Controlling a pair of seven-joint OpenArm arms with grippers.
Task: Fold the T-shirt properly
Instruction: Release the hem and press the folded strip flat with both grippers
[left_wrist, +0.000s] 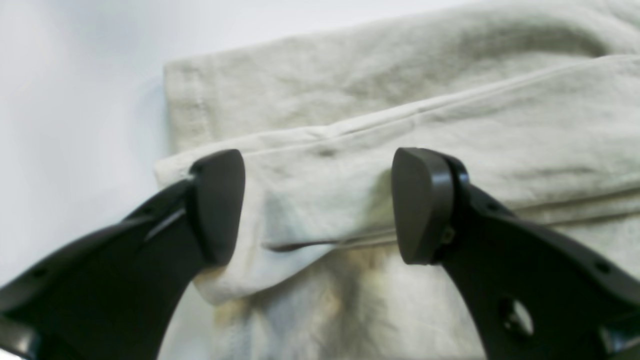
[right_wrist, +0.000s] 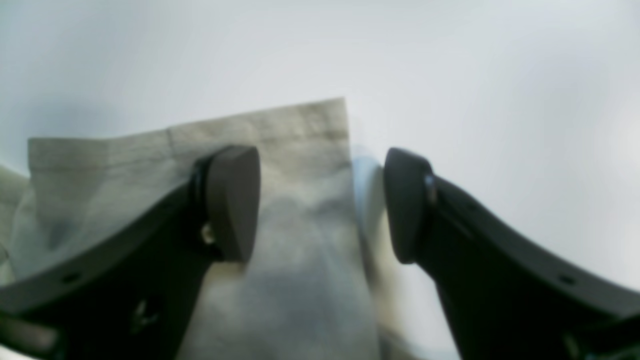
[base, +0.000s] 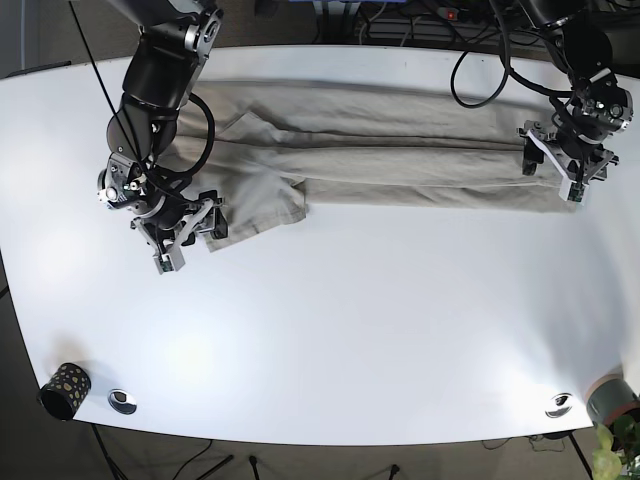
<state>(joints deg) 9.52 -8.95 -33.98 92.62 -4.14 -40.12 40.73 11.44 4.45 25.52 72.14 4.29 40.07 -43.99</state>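
In the left wrist view the left gripper (left_wrist: 320, 205) had its jaws well apart over a corner of the shirt (left_wrist: 400, 125), where a folded layer with a hem lay across a lower layer; nothing was clamped, and whether the pads touched the cloth could not be told. In the right wrist view the right gripper (right_wrist: 320, 205) was likewise spread, one finger over the shirt (right_wrist: 280, 200) and the other past its edge over the table (right_wrist: 500, 75), so the edge of a sleeve or flap sat between them, ungripped. In the base view the shirt (base: 400, 150) lay as a long band across the far half of the table (base: 350, 350), its sides already folded in, with a sleeve flap sticking out toward the right gripper (base: 180, 232) and the left gripper (base: 566, 165) at the opposite end. A cup (base: 65, 388) stood at the table's near corner. The step in hand looked like taking hold of the loose flap with the right gripper; that would call for lowering that claw, closing on the cloth, and tucking the loose flap.
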